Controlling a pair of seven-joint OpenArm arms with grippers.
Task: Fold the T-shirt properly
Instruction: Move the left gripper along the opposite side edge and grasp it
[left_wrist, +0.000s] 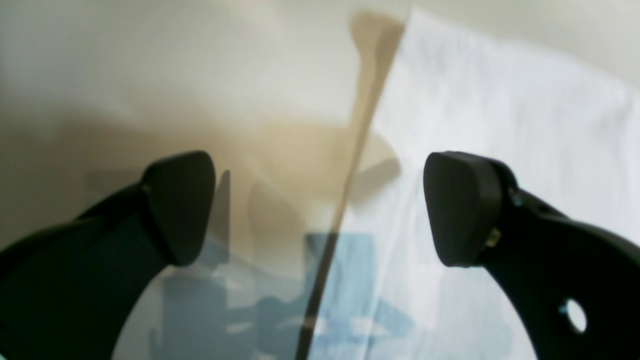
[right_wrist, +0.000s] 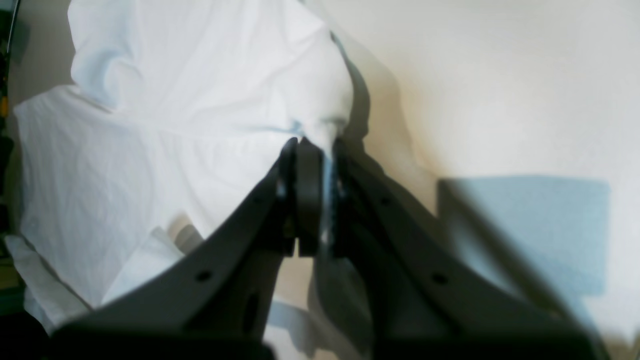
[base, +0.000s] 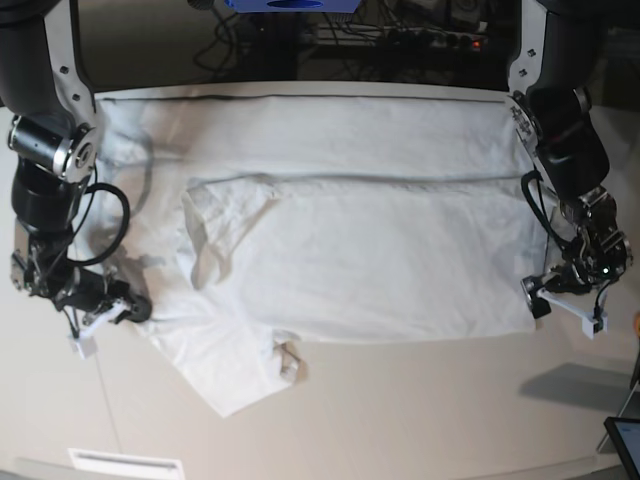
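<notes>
The white T-shirt (base: 360, 250) lies spread across the off-white table, its far part folded over toward the front. At its left edge in the base view, my right gripper (base: 138, 308) is shut on a pinch of cloth. The right wrist view shows the T-shirt (right_wrist: 175, 100) bunching up into the closed right gripper (right_wrist: 320, 145). My left gripper (base: 537, 300) is at the shirt's right edge. In the left wrist view that left gripper (left_wrist: 320, 210) is wide open, and the T-shirt (left_wrist: 475, 125) edge runs between its fingers with nothing held.
Cables and a power strip (base: 430, 35) lie behind the table's back edge. A dark tablet corner (base: 625, 440) pokes in at the front right. A white strip (base: 125, 463) sits at the table's front left edge.
</notes>
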